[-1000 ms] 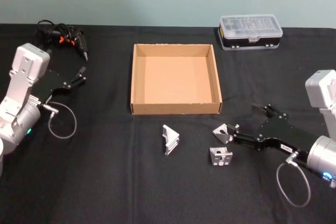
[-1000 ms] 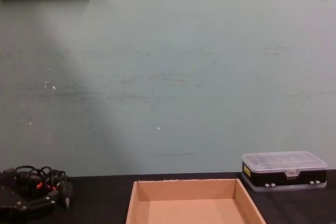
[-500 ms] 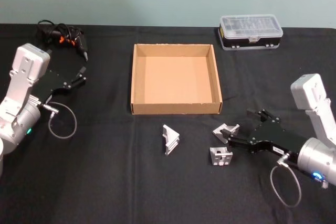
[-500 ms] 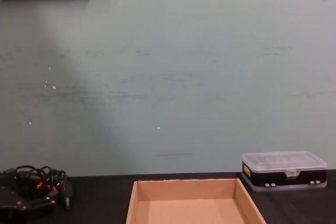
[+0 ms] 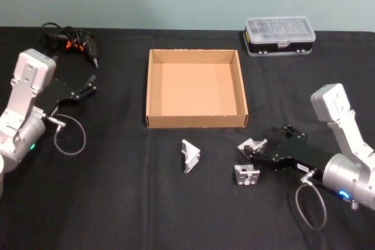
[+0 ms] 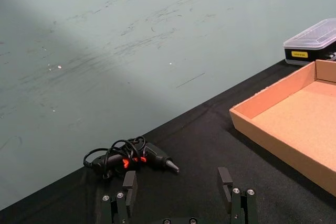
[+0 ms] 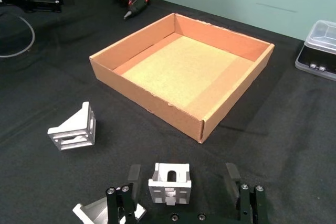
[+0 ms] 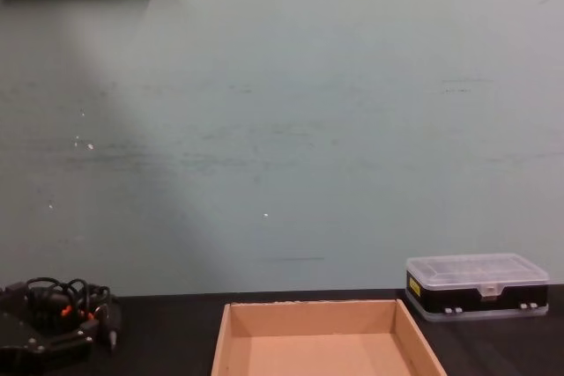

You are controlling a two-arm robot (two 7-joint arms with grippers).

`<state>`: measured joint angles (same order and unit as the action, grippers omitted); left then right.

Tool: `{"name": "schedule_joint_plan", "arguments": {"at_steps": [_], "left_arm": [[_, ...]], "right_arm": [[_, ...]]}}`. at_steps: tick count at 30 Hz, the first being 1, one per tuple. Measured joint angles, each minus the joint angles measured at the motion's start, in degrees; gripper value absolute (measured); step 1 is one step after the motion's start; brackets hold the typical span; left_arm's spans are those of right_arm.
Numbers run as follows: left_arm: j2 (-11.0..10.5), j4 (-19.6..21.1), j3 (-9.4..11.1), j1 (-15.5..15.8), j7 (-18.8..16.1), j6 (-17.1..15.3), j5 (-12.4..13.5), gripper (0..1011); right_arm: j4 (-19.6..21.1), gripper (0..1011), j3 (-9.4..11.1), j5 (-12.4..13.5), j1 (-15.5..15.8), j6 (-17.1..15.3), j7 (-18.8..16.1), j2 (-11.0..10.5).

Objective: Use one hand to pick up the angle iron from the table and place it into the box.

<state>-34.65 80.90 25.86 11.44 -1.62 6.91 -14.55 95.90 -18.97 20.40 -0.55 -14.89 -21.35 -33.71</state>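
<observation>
Jaws on your right gripper stand apart and empty, low over the tabletop. In the right wrist view they straddle one angle iron.

That is what has changed. A second ago the gripper lay farther right, with one tip just beside this piece. Since then the arm has swung in to the left and turned, so the piece now sits between the jaws. You look lined up for the grasp, but nothing is lifted and the box is bare inside.

The angle iron rests on the tabletop just in front of the box's front right corner. It is a stubby corner bracket with no strong long axis. Its broad slotted face stands upright toward your wrist, and its width runs across the gap from one jaw to the other. Closing would likely bear on its two side edges.

Mind the second angle iron. It lies just beside the near jaw, and you could snag it as you close. The third angle iron sits well apart to the left.

Your left gripper is parked at the left, jaws apart.
</observation>
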Motion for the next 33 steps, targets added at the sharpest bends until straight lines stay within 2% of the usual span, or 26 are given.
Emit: {"name": "schedule_joint_plan", "arguments": {"at_steps": [13,24,28,33], "left_arm": [[0.0,0.0,0.0,0.0,0.0,0.0,0.0,1000],[0.0,0.0,0.0,0.0,0.0,0.0,0.0,1000],[0.0,0.0,0.0,0.0,0.0,0.0,0.0,1000],[0.0,0.0,0.0,0.0,0.0,0.0,0.0,1000]], "right_arm": [[-1.4,1003,-0.7,-2.3,-1.2,-0.5,0.0,1.8],[-1.5,1003,-0.8,-2.6,-1.3,-0.7,0.0,1.9],[-1.5,947,-0.8,-2.6,-1.3,-0.7,0.0,1.9],[-1.5,792,-0.8,-2.5,-1.3,-0.7,0.0,1.9]]}}
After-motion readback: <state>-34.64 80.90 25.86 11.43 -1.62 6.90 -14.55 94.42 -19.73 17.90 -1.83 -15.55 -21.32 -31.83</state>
